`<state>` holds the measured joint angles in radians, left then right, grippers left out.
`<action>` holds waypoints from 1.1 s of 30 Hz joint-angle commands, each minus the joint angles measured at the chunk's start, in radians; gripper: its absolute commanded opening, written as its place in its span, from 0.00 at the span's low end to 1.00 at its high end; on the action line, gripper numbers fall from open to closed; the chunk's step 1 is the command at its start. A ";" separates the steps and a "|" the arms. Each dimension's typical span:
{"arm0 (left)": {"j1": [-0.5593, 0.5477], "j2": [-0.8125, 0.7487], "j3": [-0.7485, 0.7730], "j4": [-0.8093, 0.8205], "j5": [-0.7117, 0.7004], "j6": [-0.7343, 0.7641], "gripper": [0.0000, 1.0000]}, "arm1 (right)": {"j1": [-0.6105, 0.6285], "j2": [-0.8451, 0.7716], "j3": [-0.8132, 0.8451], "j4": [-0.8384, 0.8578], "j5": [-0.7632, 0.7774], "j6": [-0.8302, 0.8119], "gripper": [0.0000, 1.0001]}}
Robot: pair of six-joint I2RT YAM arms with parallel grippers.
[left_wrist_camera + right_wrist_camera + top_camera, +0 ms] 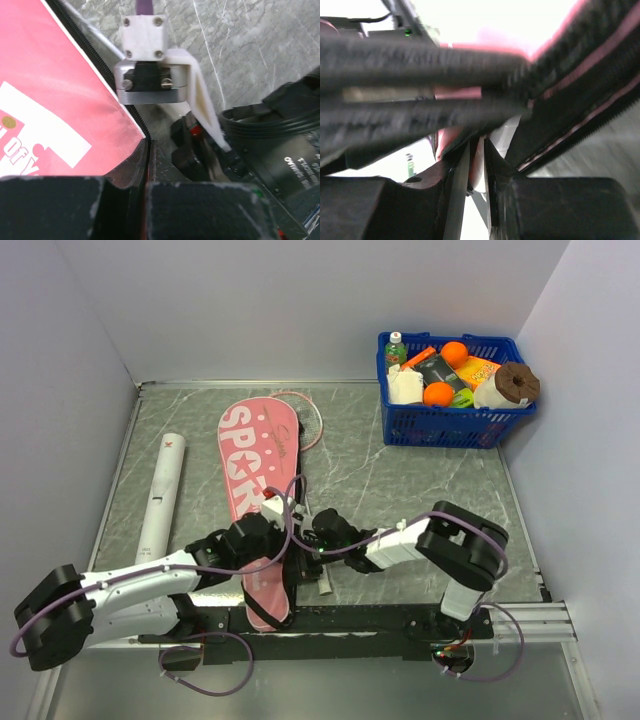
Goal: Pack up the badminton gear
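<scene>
The pink racket-shaped bag (255, 455) with white lettering lies lengthwise on the table, its narrow end towards the arm bases. A thin pink racket head (308, 422) sticks out past its far right edge. The white tube (160, 502) lies to the left of the bag. My left gripper (283, 538) is shut on the bag's black zipper edge (142, 127); the left wrist view shows the jaws (146, 176) pinching it. My right gripper (308, 540) meets it from the right and is shut on pink bag fabric (477, 162). The shuttlecock and the second racket are out of sight.
A blue plastic basket (450, 427) of groceries stands at the back right corner. Grey walls close in the table on the left, back and right. The right arm's wrist (280, 132) sits close beside my left fingers.
</scene>
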<state>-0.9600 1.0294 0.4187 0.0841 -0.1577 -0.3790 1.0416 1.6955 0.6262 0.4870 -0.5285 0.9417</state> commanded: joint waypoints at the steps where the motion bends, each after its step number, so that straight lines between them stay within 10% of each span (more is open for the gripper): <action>1: -0.014 -0.048 0.005 0.079 0.037 -0.015 0.01 | 0.012 0.065 0.039 0.242 -0.028 0.048 0.26; 18: -0.020 -0.104 0.002 0.036 -0.019 -0.040 0.01 | 0.006 -0.121 -0.019 -0.071 0.183 -0.064 0.40; 33: -0.020 -0.091 0.015 0.039 -0.031 -0.032 0.01 | 0.009 -0.060 -0.074 0.074 0.133 -0.023 0.37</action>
<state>-0.9714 0.9447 0.4030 0.0628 -0.1970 -0.3908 1.0431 1.6058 0.5533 0.4633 -0.3676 0.9016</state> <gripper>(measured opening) 0.022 0.373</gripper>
